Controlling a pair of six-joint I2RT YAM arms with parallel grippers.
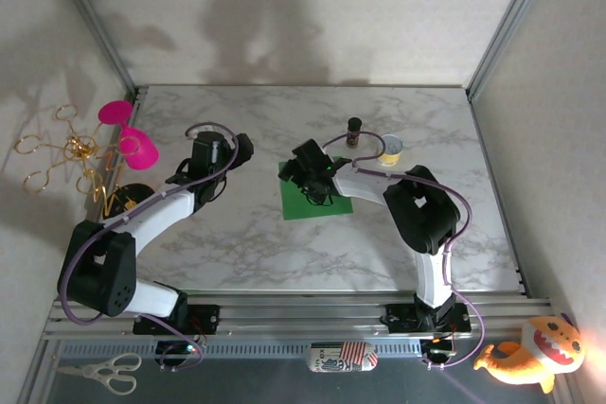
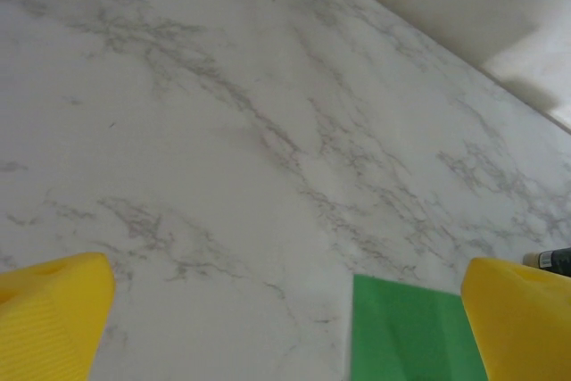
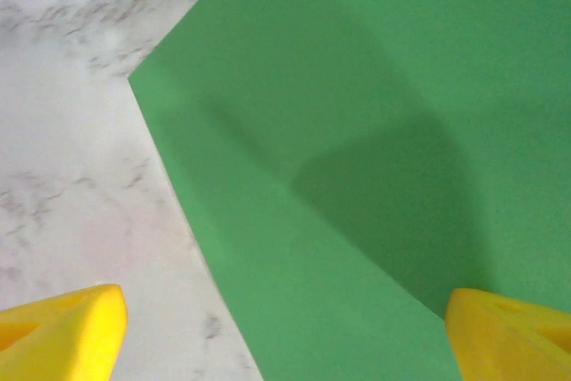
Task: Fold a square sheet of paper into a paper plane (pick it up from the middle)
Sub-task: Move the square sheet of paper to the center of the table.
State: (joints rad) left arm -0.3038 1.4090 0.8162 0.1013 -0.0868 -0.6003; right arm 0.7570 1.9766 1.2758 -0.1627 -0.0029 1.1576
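A striped can at the near rail is printed too small to be read. On the white marble tabletop the flat, unmarked bright green sheet of paper is laid. The right hand is held wide open over its far part, the left hand over bare marble beside it; nothing is gripped. Beyond are set a small dark bottle and a yellow-white can.
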